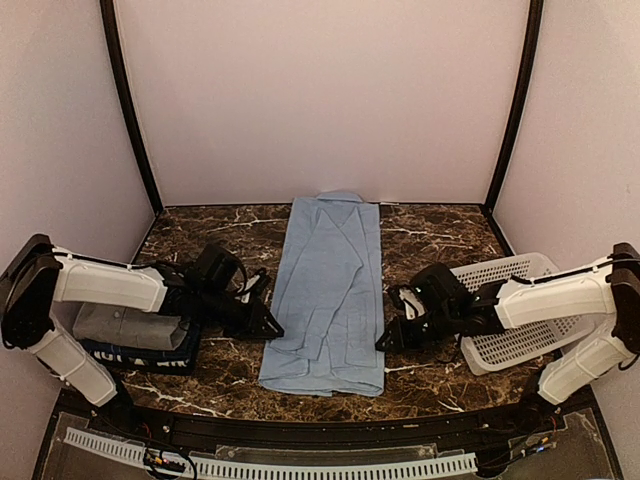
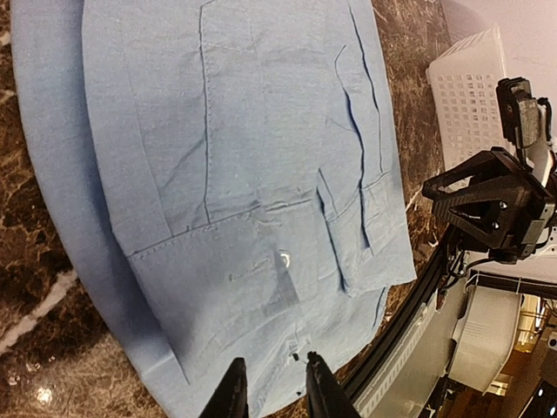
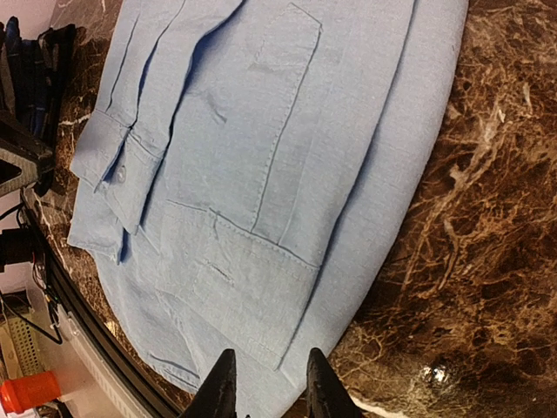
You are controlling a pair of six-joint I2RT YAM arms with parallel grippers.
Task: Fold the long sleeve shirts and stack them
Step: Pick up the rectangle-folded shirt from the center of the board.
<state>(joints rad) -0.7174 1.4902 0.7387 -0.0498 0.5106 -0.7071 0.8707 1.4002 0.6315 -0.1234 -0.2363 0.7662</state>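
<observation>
Left stack: the grey shirt (image 1: 125,322) lies folded on top of the dark navy shirt (image 1: 150,358) at the left end of the surface (image 1: 440,235). Both look finished.
Left arm: the left gripper (image 1: 268,328) sits low at the near-left edge of the middle shirt. Its fingers (image 2: 233,394) are slightly parted, with cloth showing in the gap and nothing visibly pinched.
Middle: the light blue shirt (image 1: 328,290) lies flat mid-surface, collar at the far end, with sides and sleeves turned in to make a long strip.
Right arm: the right gripper (image 1: 385,342) sits at the near-right edge. Its fingers (image 3: 222,387) are also slightly parted over the hem and grip nothing visible.
Far right: the white basket (image 1: 520,330) sits beside the right arm.
Left to do: probably the crosswise folds, then moving the blue shirt onto the stack.
</observation>
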